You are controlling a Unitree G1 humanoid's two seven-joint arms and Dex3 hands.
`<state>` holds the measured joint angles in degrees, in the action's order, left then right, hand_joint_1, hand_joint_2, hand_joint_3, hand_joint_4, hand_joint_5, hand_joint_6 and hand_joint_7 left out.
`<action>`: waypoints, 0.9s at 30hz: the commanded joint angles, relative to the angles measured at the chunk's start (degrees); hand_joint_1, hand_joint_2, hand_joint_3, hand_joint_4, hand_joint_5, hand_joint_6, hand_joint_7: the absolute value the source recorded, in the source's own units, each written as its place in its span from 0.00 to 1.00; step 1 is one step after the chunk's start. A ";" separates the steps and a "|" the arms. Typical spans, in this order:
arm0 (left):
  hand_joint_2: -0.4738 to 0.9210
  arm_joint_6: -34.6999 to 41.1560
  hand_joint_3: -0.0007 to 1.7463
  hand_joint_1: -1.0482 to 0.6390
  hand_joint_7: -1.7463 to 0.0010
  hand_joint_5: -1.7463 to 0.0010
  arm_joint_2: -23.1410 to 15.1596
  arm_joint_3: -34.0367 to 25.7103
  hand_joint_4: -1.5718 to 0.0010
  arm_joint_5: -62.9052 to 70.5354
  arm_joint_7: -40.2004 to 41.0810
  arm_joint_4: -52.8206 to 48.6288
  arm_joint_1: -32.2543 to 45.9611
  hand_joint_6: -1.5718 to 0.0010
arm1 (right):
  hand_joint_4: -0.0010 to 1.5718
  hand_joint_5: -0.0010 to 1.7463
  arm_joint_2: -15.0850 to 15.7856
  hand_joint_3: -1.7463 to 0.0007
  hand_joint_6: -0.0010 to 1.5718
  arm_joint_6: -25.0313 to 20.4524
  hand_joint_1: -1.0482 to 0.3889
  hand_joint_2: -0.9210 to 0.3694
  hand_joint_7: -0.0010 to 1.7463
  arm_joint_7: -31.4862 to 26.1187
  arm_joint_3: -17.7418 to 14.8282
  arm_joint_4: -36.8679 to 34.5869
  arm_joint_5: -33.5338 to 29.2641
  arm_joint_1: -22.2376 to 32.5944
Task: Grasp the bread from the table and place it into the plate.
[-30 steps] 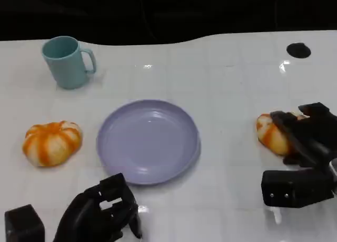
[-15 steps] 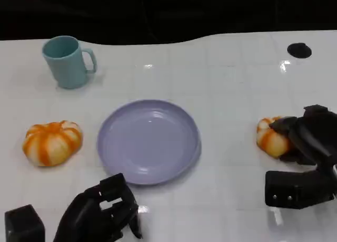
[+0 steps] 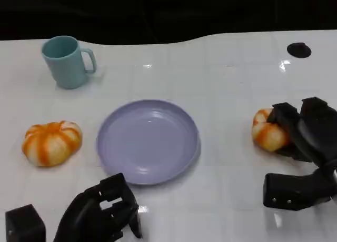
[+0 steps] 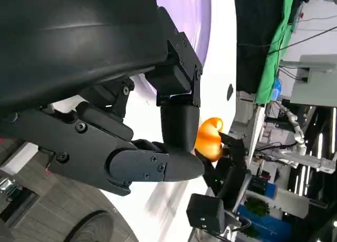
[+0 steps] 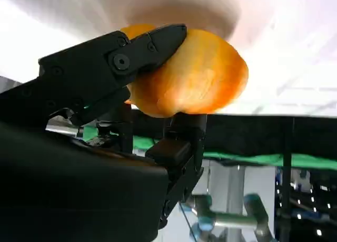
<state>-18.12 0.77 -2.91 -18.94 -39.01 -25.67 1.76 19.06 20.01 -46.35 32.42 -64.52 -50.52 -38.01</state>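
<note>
A: Start with the biggest thing. What lies between the hands?

B: The white table carries everything. On it the lavender plate sits just beyond the left hand and well to the inner side of the right hand, with bare table between the plate and the right hand.

A: And the right hand itself?

B: Its black fingers are wrapped around a bread, an orange-and-white striped bun. In the right wrist view one finger lies across the top of the bread while another part of the hand presses it from the opposite side, so the bun is gripped. I cannot tell whether it is lifted off the table or resting on it.

A: The left hand?

B: It sits low at the near edge, fingers curled inward with nothing in them. In the left wrist view its fingers point past the plate, and the gripped bread shows far beyond them.

A: Anything else out there?

B: A second bread, striped the same way, lies beyond the left hand to its outer side, untouched. A teal mug stands upright farther out past that bread. Smallest, a dark round spot marks the table well beyond the right hand.
</note>
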 commanded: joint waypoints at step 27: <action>0.93 0.10 0.23 0.25 0.15 0.00 -0.80 -0.18 0.50 0.50 0.53 1.49 1.23 0.55 | 0.63 1.00 -11.33 0.38 0.48 6.54 0.61 0.41 0.99 12.39 0.06 15.52 3.86 -2.84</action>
<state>-18.11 0.82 -2.89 -18.49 -39.01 -25.03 2.29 8.37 26.81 -34.16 32.21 -48.52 -46.46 -38.73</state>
